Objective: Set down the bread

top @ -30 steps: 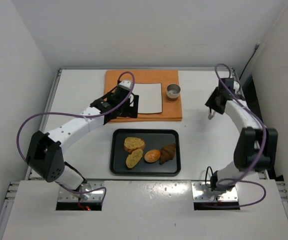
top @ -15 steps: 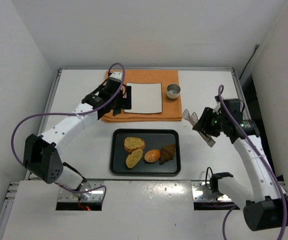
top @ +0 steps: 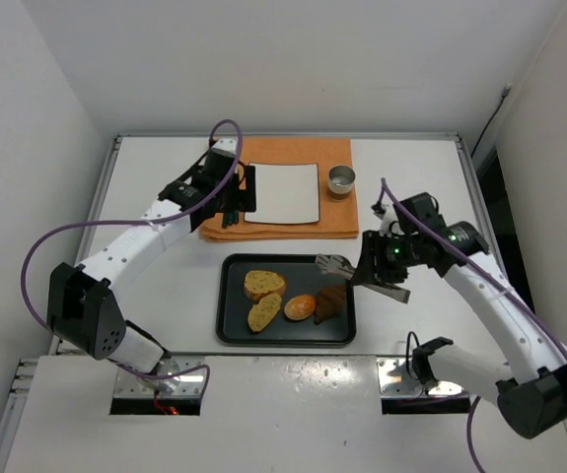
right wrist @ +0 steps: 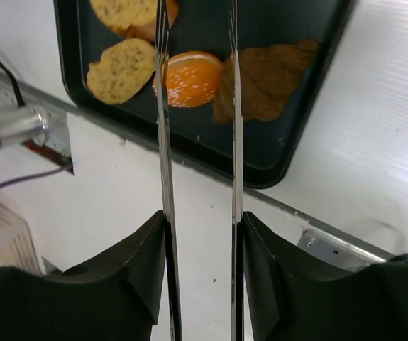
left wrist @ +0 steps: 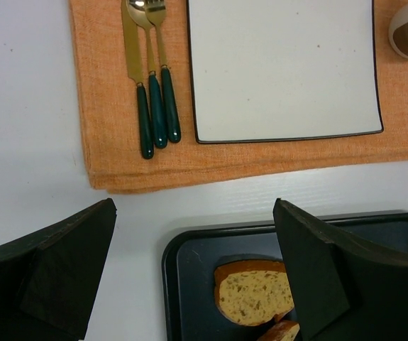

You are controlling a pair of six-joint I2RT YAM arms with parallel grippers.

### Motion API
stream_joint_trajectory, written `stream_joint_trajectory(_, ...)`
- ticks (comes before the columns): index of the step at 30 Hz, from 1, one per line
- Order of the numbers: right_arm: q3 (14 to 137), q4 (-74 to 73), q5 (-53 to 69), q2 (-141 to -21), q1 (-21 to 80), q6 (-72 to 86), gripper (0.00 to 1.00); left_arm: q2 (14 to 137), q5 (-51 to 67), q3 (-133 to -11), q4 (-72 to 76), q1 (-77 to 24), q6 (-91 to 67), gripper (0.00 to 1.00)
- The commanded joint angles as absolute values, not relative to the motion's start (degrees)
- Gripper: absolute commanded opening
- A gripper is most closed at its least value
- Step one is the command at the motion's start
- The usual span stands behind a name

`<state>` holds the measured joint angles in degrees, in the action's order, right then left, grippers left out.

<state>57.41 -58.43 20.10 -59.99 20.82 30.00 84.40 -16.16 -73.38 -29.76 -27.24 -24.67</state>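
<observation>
Several pieces of bread lie on a black tray (top: 222,305): two seeded slices (top: 263,284) (top: 264,311), an orange bun (top: 300,307) and a dark brown piece (top: 330,302). My right gripper (top: 387,258) is shut on metal tongs (top: 347,268), whose tips hang over the tray's right side, above the brown piece. In the right wrist view the tongs' two blades (right wrist: 163,106) run between my fingers (right wrist: 140,270), apart, framing the bun (right wrist: 193,78). My left gripper (top: 239,192) stands open and holds nothing, over the placemat's left side. A white square plate (top: 283,192) lies there.
The orange placemat (top: 337,217) holds the plate, a small metal cup (top: 341,179) at its right, and green-handled cutlery (left wrist: 150,106) at its left. The tray sits just in front of the placemat. White walls close in the table.
My right arm has swung from the back right corner down and left, bringing the tongs over the tray. The left gripper has shifted slightly back and left over the placemat.
</observation>
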Motion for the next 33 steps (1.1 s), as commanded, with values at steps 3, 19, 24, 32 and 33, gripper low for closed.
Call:
stream_joint_trajectory(3,63.0,-50.6,19.4,-66.6,29.9,31.4,0.45,84.8,-15.2,-76.2,-30.5,-26.1,-25.4,0.99)
stream_joint_trajectory(19,60.5,-36.7,15.6,-82.1,38.8,33.9,0.5,83.8,-15.8,-76.7,-32.8,-23.5,-24.8,0.99)
stream_joint_trajectory(24,58.8,-36.2,16.8,-83.9,39.3,33.9,0.5,83.8,-15.8,-77.3,-32.8,-22.9,-24.8,0.99)
stream_joint_trajectory(32,58.3,-36.2,19.2,-85.7,40.9,32.2,0.5,83.8,-14.8,-76.2,-32.8,-22.9,-25.8,0.99)
stream_joint_trajectory(33,58.3,-36.2,19.8,-85.7,41.4,31.5,0.5,83.8,-14.1,-76.2,-32.8,-22.9,-25.8,0.99)
